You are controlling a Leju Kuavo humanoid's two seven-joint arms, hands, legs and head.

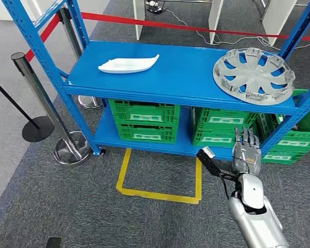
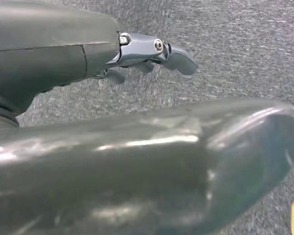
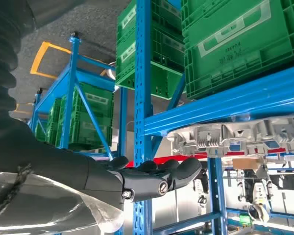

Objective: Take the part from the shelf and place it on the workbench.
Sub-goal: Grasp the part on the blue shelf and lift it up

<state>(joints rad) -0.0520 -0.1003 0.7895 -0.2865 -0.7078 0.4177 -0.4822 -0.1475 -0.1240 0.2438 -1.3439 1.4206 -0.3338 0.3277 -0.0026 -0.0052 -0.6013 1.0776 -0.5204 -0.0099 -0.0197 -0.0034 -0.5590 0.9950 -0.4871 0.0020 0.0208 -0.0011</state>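
A blue metal shelf unit is standing on grey carpet, and the task is looking as if it is only beginning: nothing is being held yet and no workbench is appearing in these pictures. Two parts are lying on the upper shelf. A silver wheel cover is resting at the right end, its rim hanging slightly over the front edge, and a slim white curved part is lying well apart from it, toward the left. The wheel cover is the likelier target, since it is sitting above the raised hand, but that is a judgement. Green crates are sitting on the lower shelf, and a yellow taped rectangle is marking the floor in front. The right hand is reaching up in front of the lower shelf, below the wheel cover and not touching it; its fingers are stretching out fairly straight and close together, gripping nothing. The right wrist view is showing the underside of the wheel cover just beyond the fingertips. The left hand is hanging over bare carpet, fingers loosely extended and holding nothing. Reaching, grasping, carrying and setting down are all remaining.
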